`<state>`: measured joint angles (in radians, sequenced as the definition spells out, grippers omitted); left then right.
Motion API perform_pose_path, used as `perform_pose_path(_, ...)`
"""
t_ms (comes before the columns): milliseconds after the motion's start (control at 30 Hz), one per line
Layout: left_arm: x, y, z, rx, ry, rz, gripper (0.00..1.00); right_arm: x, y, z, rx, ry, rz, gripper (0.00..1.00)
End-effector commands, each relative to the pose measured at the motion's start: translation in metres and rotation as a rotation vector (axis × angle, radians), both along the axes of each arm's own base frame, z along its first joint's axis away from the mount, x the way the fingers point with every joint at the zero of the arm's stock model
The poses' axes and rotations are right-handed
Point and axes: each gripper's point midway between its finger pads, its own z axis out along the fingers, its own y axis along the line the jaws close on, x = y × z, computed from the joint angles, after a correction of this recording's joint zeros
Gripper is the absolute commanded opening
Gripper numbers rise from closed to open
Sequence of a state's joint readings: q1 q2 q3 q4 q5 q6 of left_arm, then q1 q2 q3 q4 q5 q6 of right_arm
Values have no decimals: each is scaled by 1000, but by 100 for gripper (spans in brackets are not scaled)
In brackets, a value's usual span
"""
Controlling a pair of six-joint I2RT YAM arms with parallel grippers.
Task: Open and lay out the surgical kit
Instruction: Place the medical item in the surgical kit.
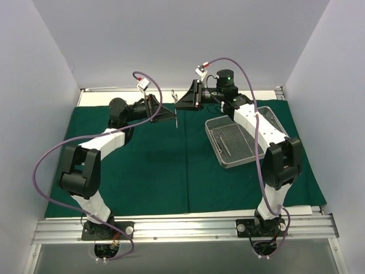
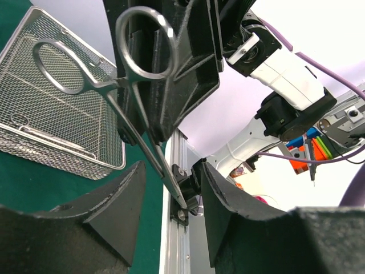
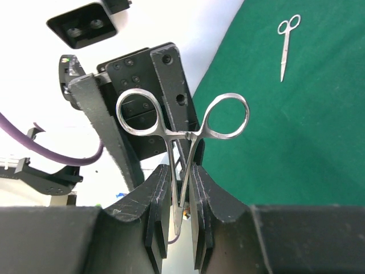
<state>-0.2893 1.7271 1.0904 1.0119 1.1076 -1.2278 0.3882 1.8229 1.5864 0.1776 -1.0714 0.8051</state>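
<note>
A dark green drape (image 1: pixel 154 171) lies spread over the table. The silver wire-mesh tray (image 1: pixel 239 140) sits on it at the right with thin steel instruments (image 1: pixel 223 144) inside; the tray also shows in the left wrist view (image 2: pixel 57 114). Both arms are raised at the back middle, grippers facing each other. My right gripper (image 1: pixel 181 101) (image 3: pixel 181 177) is shut on the shanks of ring-handled steel forceps (image 3: pixel 185 135) (image 1: pixel 176 111), held in the air. My left gripper (image 1: pixel 168 116) (image 2: pixel 171 168) is open, and the forceps (image 2: pixel 145 145) tip lies between its fingers without touching them.
Small scissors (image 3: pixel 288 43) lie flat on the drape (image 3: pixel 296 142) in the right wrist view. White walls close in the left, right and back. An aluminium rail (image 1: pixel 182 225) runs along the front edge. Purple cables (image 1: pixel 51 154) loop from both arms.
</note>
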Motion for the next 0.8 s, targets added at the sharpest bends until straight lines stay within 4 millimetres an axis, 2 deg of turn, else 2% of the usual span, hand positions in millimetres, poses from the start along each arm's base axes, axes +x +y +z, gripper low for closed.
perform_pose_path(0,-5,-2,12,-27,-75,-34,52,-21,2,41,70,-111,66,0)
perform_pose_path(267,-7,-6,13,-31,-76,-55,45,-24,7,43,92,-104,93,0)
perform_pose_path(400,-6,-7,15,-42,-69,-66,36,-25,8,43,97,-100,101,0)
perform_pose_path(433,-6,-6,17,-47,-79,-66,26,-25,9,43,98,-101,104,0)
perform_pose_path(567,-2,-5,16,-51,-63,-68,2,-24,9,42,97,-97,104,1)
perform_pose_path(600,0,-4,16,-51,-52,-63,2,-23,8,42,94,-94,98,7)
perform_pose_path(633,4,-3,12,-41,-21,-54,2,-18,6,35,69,-81,71,27)
perform_pose_path(667,11,2,9,-35,1,-23,2,-14,4,31,50,-77,53,35)
perform_pose_path(700,16,6,6,-17,-9,9,2,-8,0,35,39,-93,31,43)
perform_pose_path(733,21,10,-4,16,60,36,2,-1,-4,24,-18,-83,-12,58)
perform_pose_path(767,33,21,-8,36,77,102,2,7,-8,17,-57,-74,-48,70)
